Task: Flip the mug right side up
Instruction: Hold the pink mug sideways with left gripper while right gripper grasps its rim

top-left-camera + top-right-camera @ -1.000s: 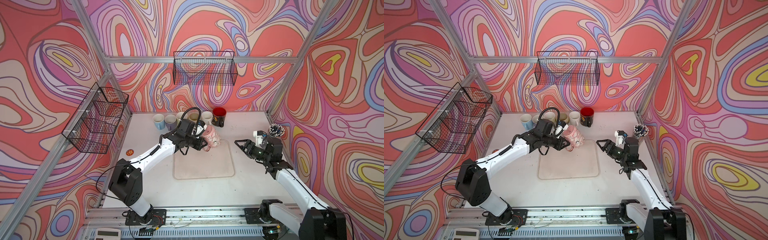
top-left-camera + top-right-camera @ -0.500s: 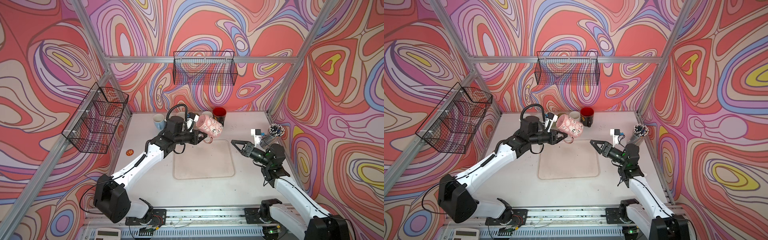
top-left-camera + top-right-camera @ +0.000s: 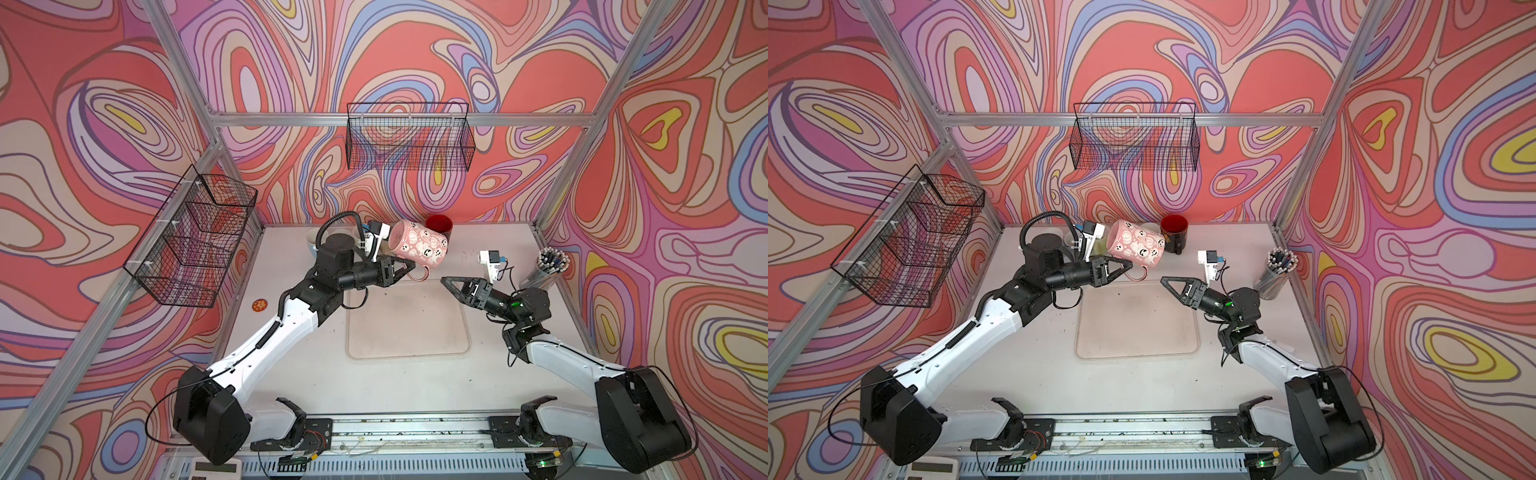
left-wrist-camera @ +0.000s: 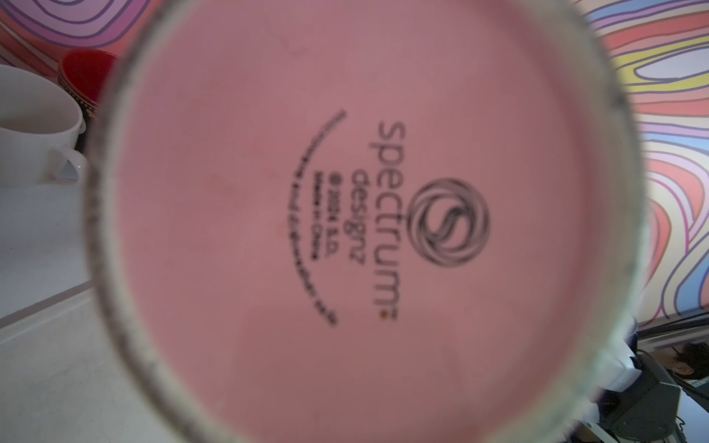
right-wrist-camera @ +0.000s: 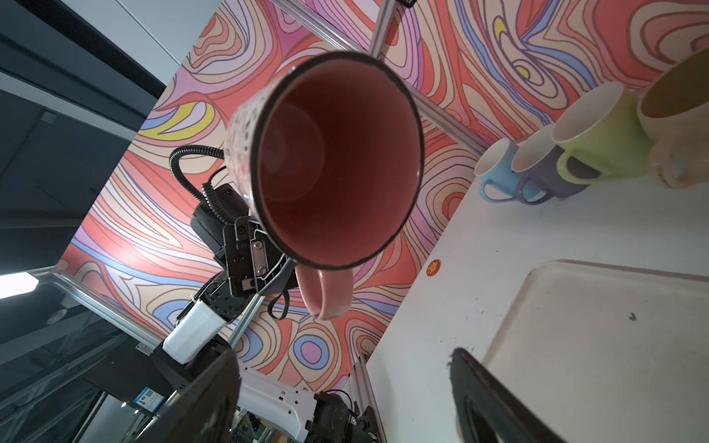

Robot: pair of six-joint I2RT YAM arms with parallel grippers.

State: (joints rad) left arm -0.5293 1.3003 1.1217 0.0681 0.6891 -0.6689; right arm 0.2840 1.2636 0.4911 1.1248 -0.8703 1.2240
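Mug (image 3: 417, 248) aloft near far edge of mat (image 3: 409, 332), cups (image 5: 598, 145) behind, pen holder (image 3: 550, 266) at right.

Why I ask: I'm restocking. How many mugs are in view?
7. The pink mug hangs sideways in the left end effector; six stand along the back wall: light blue mug, purple mug, green mug, cream mug, white mug, red mug. Others may hide behind the arm.

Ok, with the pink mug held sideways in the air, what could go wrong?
The left gripper holds the pink mug only by its handle, so it could pivot or slip. The red mug stands close behind and might get knocked. The open right gripper faces the pink mug's mouth; they could bump.
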